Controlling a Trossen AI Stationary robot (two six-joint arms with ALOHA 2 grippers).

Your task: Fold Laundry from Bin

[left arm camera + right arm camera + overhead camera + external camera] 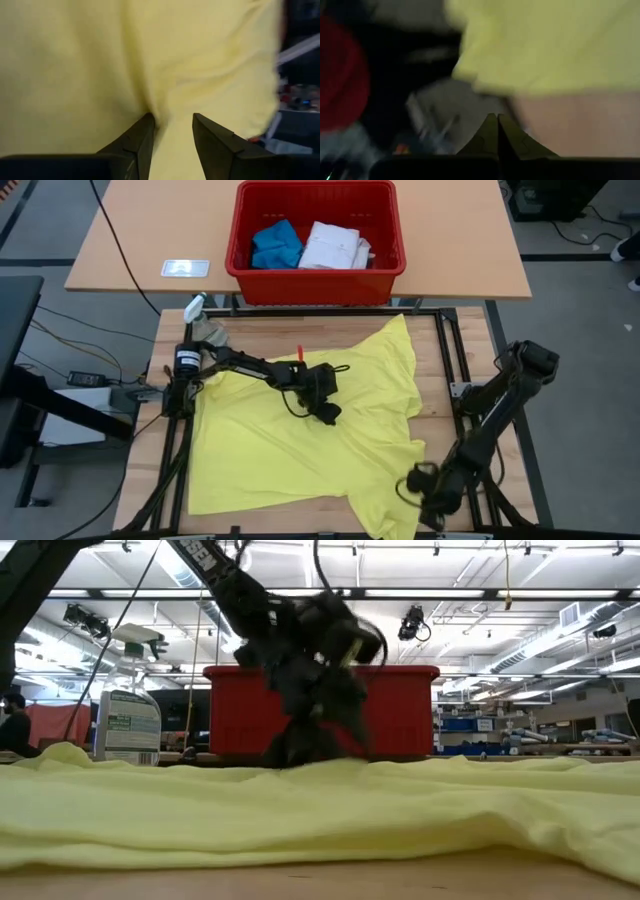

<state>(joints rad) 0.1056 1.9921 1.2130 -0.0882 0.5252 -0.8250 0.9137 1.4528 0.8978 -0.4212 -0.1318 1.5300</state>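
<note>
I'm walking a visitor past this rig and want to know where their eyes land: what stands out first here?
The bright yellow T-shirt spread across the near work surface grabs the eye, with the left gripper down on its middle, fingers apart around a ridge of cloth. Behind it the red bin sits on the tan table, holding a blue piece and a white shirt. The right gripper is moving fast, shut, at the shirt's near right edge.
</note>
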